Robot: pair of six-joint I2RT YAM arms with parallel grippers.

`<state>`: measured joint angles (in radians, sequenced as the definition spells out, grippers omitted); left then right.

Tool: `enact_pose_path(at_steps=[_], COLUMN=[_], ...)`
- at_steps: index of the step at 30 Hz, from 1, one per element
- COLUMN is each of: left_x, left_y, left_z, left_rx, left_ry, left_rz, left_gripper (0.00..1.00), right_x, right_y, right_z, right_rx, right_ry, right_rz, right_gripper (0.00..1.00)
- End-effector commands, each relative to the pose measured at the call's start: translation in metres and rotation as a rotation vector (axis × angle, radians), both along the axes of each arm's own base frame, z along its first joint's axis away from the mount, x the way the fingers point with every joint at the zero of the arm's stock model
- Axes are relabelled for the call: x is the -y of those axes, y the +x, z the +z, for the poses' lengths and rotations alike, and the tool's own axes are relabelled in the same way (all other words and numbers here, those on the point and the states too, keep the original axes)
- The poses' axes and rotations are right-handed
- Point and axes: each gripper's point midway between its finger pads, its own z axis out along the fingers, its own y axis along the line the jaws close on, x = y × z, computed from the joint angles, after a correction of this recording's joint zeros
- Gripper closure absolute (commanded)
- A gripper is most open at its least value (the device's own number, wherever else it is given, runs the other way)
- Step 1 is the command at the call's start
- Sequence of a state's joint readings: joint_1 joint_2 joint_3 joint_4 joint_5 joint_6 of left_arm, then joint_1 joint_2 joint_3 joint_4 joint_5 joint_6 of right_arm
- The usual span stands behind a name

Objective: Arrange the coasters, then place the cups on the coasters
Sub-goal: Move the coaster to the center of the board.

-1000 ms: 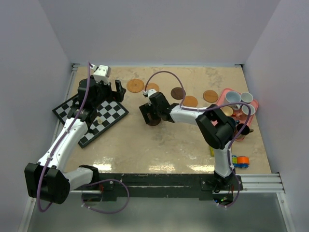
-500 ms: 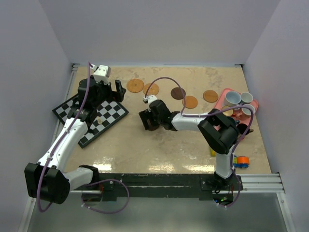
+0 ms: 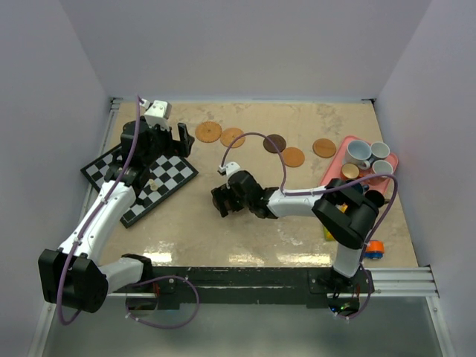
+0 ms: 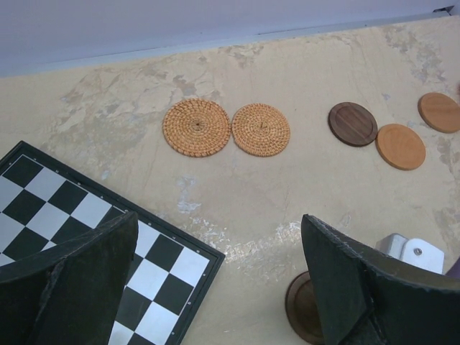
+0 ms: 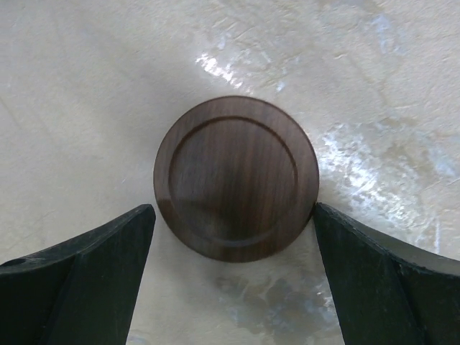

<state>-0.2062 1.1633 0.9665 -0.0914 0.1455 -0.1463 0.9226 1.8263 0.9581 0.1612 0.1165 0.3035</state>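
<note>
My right gripper [image 5: 231, 212] is open low over the table, with a dark brown coaster [image 5: 236, 178] lying flat between its fingers. The right finger [image 5: 359, 259] touches the coaster's rim; the left one stands a little off it. In the top view this gripper [image 3: 223, 201] covers that coaster. Two woven coasters [image 4: 196, 127] [image 4: 261, 129], another dark brown one [image 4: 353, 123] and two smooth tan ones [image 4: 400, 146] [image 4: 439, 112] lie in a rough row at the back. My left gripper [image 3: 156, 141] hangs open and empty over the chessboard's far corner. The cups [image 3: 358, 152] sit on the pink tray [image 3: 332, 165].
A black-and-white chessboard [image 3: 141, 175] lies at the left under the left arm. Small coloured pieces, among them an orange one [image 3: 374, 248], sit near the right front corner. White walls close off the back and both sides.
My right gripper has moved toward the near edge and slightly left, and the dark brown coaster has come along between its fingers. The left arm has not moved.
</note>
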Motion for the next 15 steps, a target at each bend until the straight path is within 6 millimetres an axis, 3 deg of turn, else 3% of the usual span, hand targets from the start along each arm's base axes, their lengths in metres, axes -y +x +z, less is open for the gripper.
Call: enact_pose_path(at_steps=[1,7,15], left_x=[0.005,0.005,0.006], left_y=[0.003,0.003,0.003], left_z=[0.006,0.005,0.006], left_rx=[0.026,0.025,0.025], left_ry=[-0.017,-0.016,-0.015], left_rz=[-0.006,-0.006,-0.008], left_gripper=[0.0,0.0,0.0], right_x=[0.024,0.021,0.013], right_y=[-0.055,-0.049,-0.018], right_z=[-0.049,-0.037,0.017], right_rx=[-0.198,-0.168,-0.048], right_ry=[-0.107,-0.094,-0.089], right_rz=[0.017,-0.029,-0.044], right_gripper=[0.04,0.04,0.01])
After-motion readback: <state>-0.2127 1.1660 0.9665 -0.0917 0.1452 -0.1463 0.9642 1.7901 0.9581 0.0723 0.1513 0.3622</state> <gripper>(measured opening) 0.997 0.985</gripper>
